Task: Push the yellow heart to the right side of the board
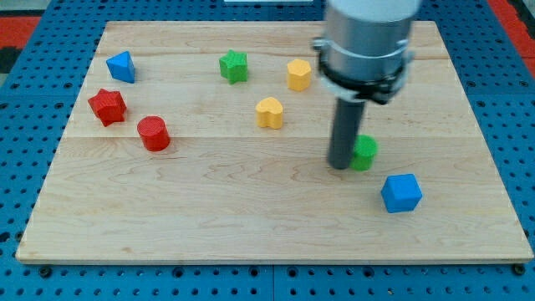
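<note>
The yellow heart (269, 112) lies near the middle of the wooden board (251, 217). My tip (340, 165) rests on the board to the heart's lower right, well apart from it. It stands just left of a green block (364, 153), which the rod partly hides; I cannot tell if they touch. A yellow hexagon-like block (298, 74) sits above and right of the heart.
A green star (234, 66) lies at the top centre. A blue cube (401, 193) sits at the lower right. At the view's left lie a blue triangular block (121, 67), a red star (108, 106) and a red cylinder (154, 134). The arm's grey body (366, 38) hangs over the upper right.
</note>
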You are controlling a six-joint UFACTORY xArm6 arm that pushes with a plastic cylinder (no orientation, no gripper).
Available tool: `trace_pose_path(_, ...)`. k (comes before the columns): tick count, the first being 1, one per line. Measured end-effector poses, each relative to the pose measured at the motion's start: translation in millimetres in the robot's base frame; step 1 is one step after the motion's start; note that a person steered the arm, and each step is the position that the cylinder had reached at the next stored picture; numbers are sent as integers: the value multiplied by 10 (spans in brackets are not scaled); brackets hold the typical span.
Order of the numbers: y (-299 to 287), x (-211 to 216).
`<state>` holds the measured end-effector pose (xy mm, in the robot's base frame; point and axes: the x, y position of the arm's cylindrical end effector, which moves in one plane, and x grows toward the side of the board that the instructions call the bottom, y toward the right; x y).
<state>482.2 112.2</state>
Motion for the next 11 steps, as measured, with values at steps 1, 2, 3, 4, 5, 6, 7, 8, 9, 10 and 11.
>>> trace_pose_path(1,76,7)
trace_pose_path(2,-834,64)
trace_pose_path(3,-1552,-122)
trace_pose_path(4,-1358,-644)
trace_pose_path(5,-1306,-849)
trace_pose_path(6,-693,-945)
trace_pose_path(7,-870,-1032)
trace_pose_path(8,-419,-1075)
trace_pose_path(9,-338,-1249)
trace_pose_path(10,41,-1244)
trace_pose_path(11,183,-1416)
